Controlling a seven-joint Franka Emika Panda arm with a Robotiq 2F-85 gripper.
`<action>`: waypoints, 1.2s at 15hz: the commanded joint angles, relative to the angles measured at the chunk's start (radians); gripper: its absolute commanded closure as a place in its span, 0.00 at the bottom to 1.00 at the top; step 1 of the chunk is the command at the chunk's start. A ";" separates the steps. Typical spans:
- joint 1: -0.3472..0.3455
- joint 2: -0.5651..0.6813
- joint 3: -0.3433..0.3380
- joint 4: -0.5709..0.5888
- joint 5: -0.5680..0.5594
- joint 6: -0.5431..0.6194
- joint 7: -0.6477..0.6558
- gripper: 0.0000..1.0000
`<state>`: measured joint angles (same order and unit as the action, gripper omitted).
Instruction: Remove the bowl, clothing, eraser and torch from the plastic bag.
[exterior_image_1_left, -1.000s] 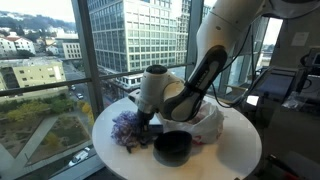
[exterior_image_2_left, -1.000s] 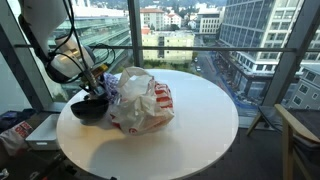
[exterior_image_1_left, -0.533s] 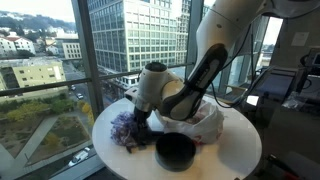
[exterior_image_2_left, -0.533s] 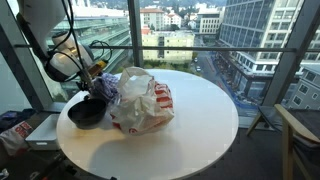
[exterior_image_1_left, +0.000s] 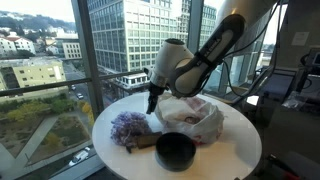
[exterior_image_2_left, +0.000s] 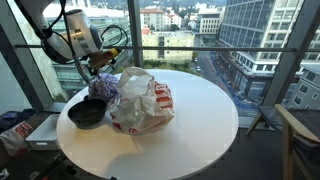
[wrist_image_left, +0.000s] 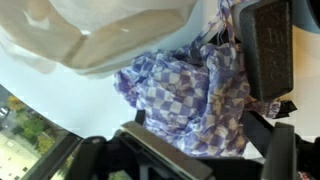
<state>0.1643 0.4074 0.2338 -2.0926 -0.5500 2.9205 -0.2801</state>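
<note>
Pincer (exterior_image_1_left: 152, 103) spread wide, empty — above checked cloth (exterior_image_1_left: 128, 126), black bowl (exterior_image_1_left: 175, 150) beside plastic bag (exterior_image_1_left: 200, 120)

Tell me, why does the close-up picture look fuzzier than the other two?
Wrist view: the checked cloth sits close to the lens and looks soft, the plastic bag washed out pale. Both exterior views: sharper, but strong backlight leaves the bowl nearly featureless black.

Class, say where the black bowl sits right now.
In both exterior views the bowl rests on the round table, outside the plastic bag, beside the purple cloth.
</note>
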 joint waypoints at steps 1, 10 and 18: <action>-0.134 -0.115 0.069 -0.082 0.175 -0.046 -0.014 0.00; -0.071 -0.163 -0.178 -0.186 0.285 -0.140 0.257 0.00; -0.135 -0.084 -0.090 -0.144 0.700 -0.260 0.268 0.00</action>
<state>0.0470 0.3091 0.1095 -2.2658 0.0405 2.6925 -0.0267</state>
